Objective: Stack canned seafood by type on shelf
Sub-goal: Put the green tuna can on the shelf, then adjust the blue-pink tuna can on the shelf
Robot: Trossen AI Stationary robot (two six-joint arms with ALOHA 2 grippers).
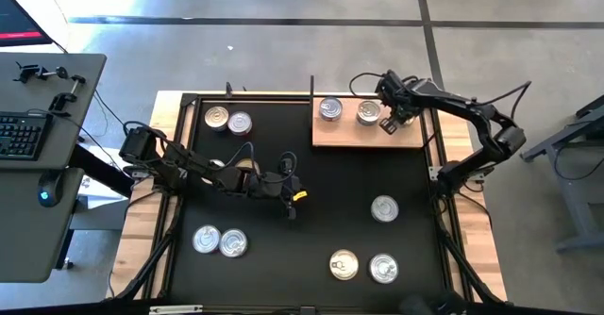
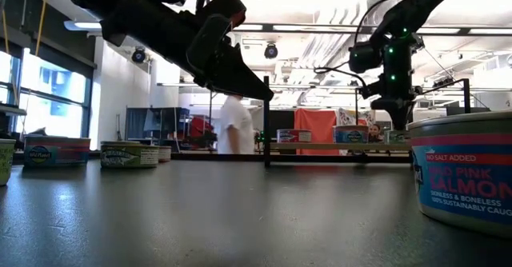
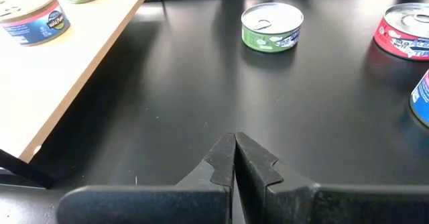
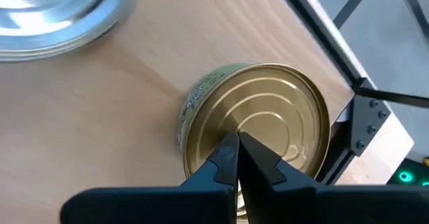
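Observation:
The shelf (image 1: 368, 134) is a light wooden board at the table's far right. Two silver-topped cans (image 1: 330, 109) (image 1: 368, 113) stand on it. A gold-topped can (image 4: 261, 110) stands near the shelf's right end, beside a silver one (image 4: 53, 16). My right gripper (image 4: 236, 143) (image 1: 389, 124) is shut and points steeply down, right over that gold top. My left gripper (image 3: 234, 150) (image 1: 291, 207) hangs shut and bare above the table's middle. It faces a green can (image 3: 271, 26) and a red can (image 3: 405, 31). My right gripper's shut fingertips (image 4: 224, 153) stand from above over the middle of the gold can's top (image 4: 268, 117). The can sits flat and upright on the shelf. I cannot tell whether the tips touch the lid.
Loose cans stand on the black table: two at the far left (image 1: 228, 120), two at the near left (image 1: 219, 240), two at the near middle (image 1: 363, 266) and one at the right (image 1: 384, 207). A pink salmon can (image 2: 464, 171) sits close to the low camera.

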